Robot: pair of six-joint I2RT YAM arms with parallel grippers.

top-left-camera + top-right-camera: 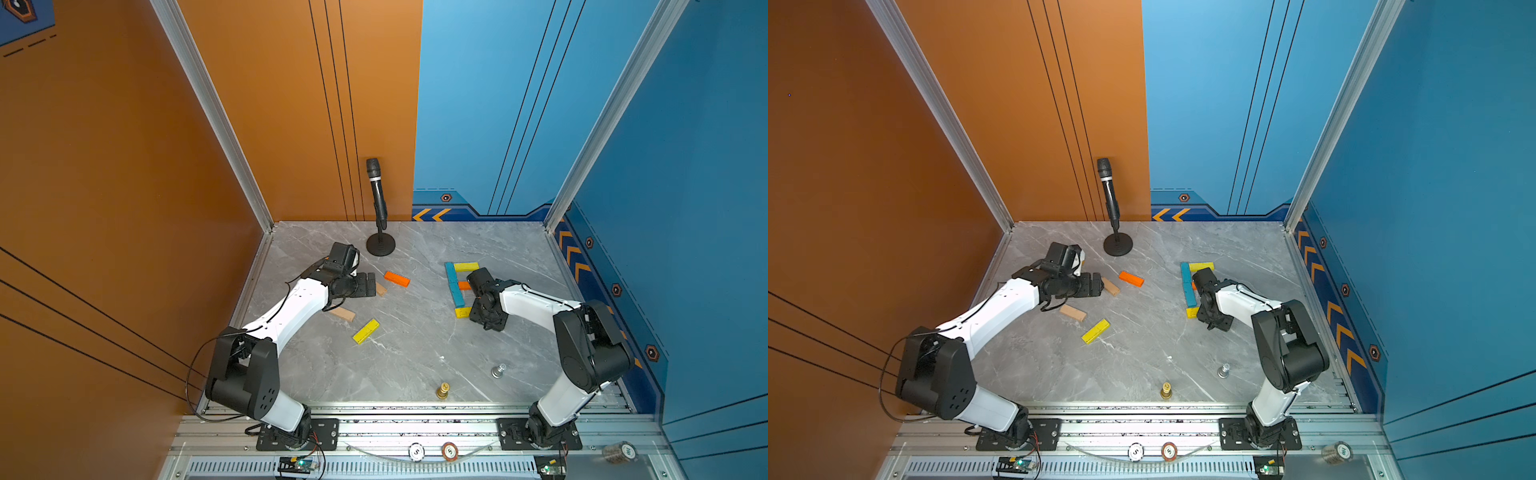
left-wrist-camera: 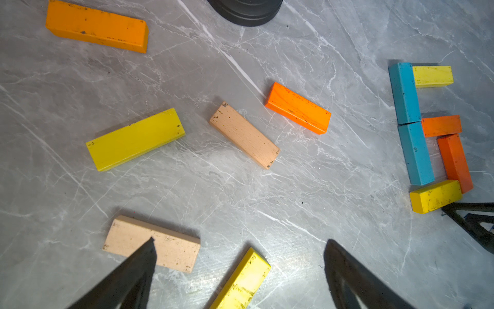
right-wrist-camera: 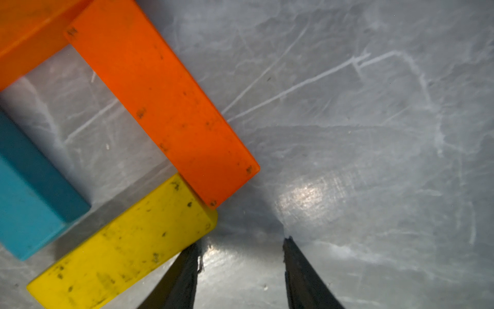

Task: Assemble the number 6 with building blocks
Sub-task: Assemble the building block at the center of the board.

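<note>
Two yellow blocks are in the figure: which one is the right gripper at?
The near yellow block, touching the skewed orange block; the open right gripper sits beside its end. The far yellow block caps the top.

orange wall | blue wall | grey marble tabletop | aluminium corner posts

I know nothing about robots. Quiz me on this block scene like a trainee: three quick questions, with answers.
1. True or false: the right gripper holds the bottom yellow block in its fingers.
2. How many blue blocks are in the figure? A one, B two, C three.
3. Fill in: the loose blocks outside the figure number ___.
Key: 1 false, the fingers are open and empty beside it; 2 B; 3 six.
</note>
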